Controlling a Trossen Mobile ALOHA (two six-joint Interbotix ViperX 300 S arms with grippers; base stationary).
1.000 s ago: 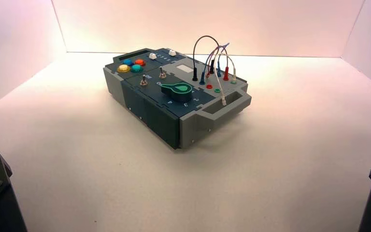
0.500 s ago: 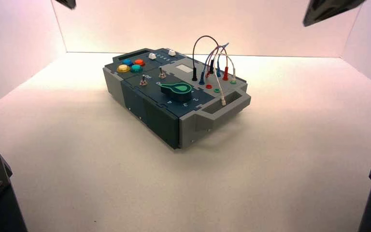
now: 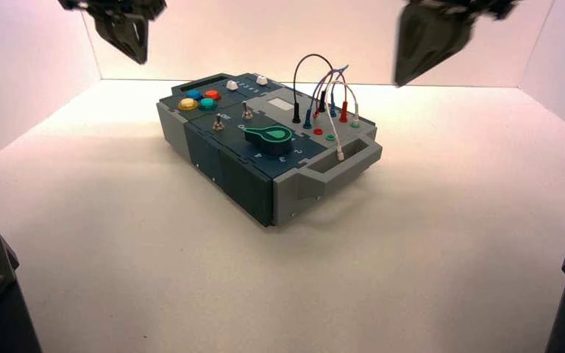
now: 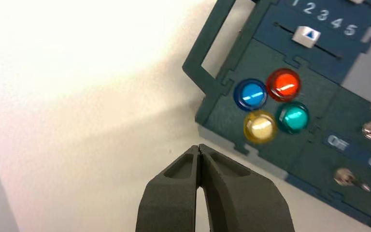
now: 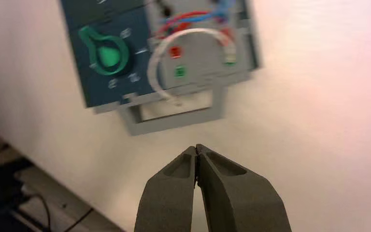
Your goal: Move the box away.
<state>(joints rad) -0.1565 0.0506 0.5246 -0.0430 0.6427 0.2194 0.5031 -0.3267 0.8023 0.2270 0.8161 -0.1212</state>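
Both pincers hang in the air above the far part of the bench [image 3: 427, 250], each with its fingertips pressed together and nothing between them; the left pincer [image 3: 134, 45] is up near the box's far-left corner, and its wrist view shows its tips [image 4: 200, 151] over bare bench just beside the corner with the four round buttons, blue [image 4: 250, 94], red [image 4: 283, 84], yellow [image 4: 260, 126] and teal [image 4: 292, 117]; the right pincer [image 3: 412, 62] is high over the far right, above and beyond the looping wires [image 3: 324, 88], its tips [image 5: 196, 150] over bare bench near the grey end handle [image 5: 174, 118]; the box [image 3: 265, 140] sits turned at an angle on the bench between them, untouched, its green knob [image 3: 270, 136] near the middle of the panel.
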